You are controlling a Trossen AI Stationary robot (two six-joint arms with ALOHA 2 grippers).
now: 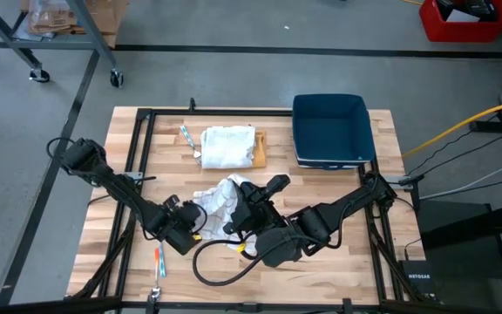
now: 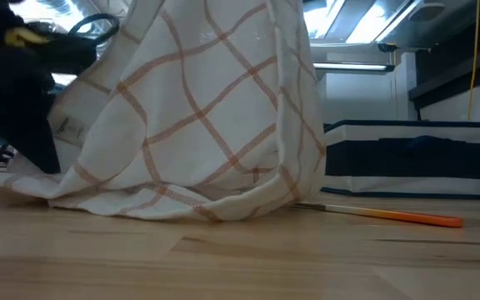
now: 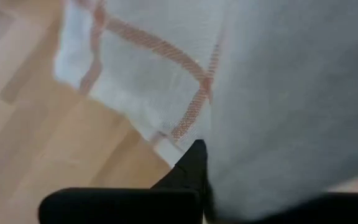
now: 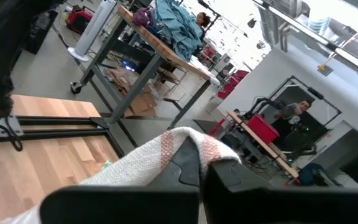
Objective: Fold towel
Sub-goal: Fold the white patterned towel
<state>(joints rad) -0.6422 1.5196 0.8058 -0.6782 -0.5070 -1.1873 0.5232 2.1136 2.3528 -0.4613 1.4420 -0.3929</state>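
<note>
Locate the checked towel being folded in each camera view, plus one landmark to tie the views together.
High view: checked towel crumpled at table centre, between both grippers.
Low view: fills the left and centre, draped down onto the wood.
Left wrist view: white cloth with an orange stripe, close up.
Right wrist view: a fold pinched in the fingers.
Shared landmark: the wooden table, in all four.

Table front half crowded: both arms converge on the crumpled towel at centre. Behind it, folded towel on a board; blue bin blocks the far right. Pens lie front left. Front right corner boards bare.
</note>
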